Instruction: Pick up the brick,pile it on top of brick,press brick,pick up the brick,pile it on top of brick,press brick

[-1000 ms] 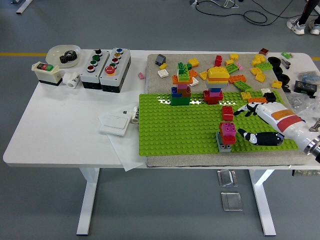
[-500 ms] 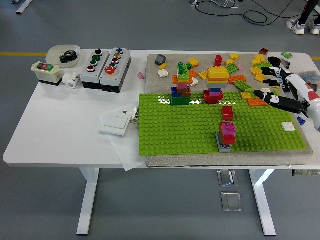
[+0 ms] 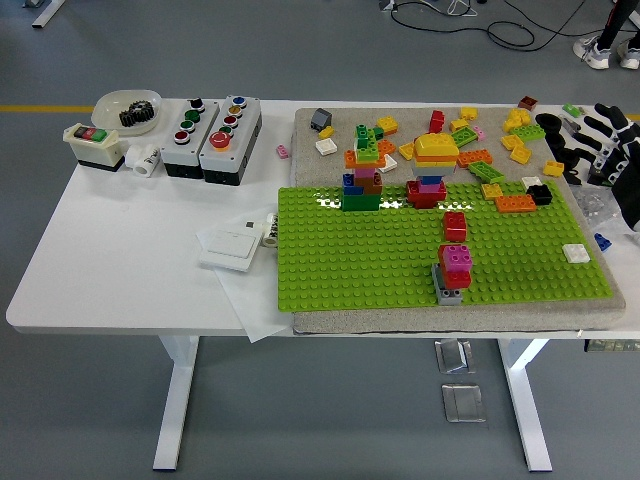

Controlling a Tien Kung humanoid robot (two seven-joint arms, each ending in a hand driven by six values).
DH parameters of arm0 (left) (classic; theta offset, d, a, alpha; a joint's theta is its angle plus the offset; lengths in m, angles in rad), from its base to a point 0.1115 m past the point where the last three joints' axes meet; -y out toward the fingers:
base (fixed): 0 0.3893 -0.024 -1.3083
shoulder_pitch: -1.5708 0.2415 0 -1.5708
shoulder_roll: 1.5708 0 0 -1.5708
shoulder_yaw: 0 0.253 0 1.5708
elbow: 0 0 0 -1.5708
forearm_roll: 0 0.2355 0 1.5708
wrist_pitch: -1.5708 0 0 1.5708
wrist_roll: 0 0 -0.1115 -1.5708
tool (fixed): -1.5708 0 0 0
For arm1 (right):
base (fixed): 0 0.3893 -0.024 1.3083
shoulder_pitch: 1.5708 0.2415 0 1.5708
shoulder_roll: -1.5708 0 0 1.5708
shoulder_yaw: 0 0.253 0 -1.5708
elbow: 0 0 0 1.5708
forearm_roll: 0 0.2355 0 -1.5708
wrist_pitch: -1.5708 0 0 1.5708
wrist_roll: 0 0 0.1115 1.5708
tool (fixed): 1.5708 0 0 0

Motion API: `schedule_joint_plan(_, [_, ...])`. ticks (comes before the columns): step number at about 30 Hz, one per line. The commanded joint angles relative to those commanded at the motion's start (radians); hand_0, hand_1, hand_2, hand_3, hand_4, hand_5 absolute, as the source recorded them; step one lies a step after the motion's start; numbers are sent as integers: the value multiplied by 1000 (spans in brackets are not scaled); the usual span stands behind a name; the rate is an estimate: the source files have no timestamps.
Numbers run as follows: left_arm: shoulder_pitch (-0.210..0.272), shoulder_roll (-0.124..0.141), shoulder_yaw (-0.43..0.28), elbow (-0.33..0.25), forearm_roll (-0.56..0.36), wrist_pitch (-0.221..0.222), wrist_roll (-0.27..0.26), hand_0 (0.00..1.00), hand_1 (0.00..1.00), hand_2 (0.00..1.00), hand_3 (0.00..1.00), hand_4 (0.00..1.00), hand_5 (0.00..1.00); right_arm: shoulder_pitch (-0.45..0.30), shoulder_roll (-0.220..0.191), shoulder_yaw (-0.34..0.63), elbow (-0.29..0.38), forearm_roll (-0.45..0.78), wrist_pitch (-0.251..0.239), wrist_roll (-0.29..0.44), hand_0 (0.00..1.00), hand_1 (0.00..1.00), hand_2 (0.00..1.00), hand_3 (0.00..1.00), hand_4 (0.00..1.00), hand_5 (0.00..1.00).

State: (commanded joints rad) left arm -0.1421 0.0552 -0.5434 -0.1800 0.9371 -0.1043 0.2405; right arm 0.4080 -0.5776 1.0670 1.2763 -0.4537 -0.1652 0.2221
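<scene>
A white table (image 3: 120, 260) on white legs stands on a grey floor crossed by a yellow line at the far left. On its right half a grey mat carries a bright green studded baseplate (image 3: 350, 260). Near the plate's front stands a small stack of bricks (image 3: 452, 272): a grey brick at the bottom with a pink brick on top, and a red brick (image 3: 455, 225) sits on the plate just behind it. Along the plate's far edge are two taller builds, one green, blue, brown and orange (image 3: 362, 170), the other red, blue, pink and yellow (image 3: 432, 168). Loose bricks, mostly yellow, green and orange (image 3: 500, 150), lie scattered on the mat beyond. A white square tile (image 3: 575, 253) rests on the plate's right side.

The robot's right hand (image 3: 605, 150) is at the right edge, over the table's far corner, its black-and-white fingers spread and holding nothing (well apart from the stack). On the left stand grey push-button boxes (image 3: 212, 128) and a white bowl (image 3: 128, 105).
</scene>
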Motion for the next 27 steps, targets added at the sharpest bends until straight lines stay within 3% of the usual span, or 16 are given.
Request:
schedule_joint_plan(3, [-1,-1,1,0,0,1,0,789,697,595,535,522,506,-3,3,8,0,31,10,7,869,823,853,884,998,870])
schedule_joint_plan(4, [-1,-1,1,0,0,1,0,788,696,595,536,522,506,-5,4,10,1,36,14,9,876,827,853,884,998,924])
schedule_joint_plan(27, [-2,-2,-27,0,28,6,5,790,695,594,536,523,509,-17,23,40,5,96,25,23,885,828,850,878,998,943])
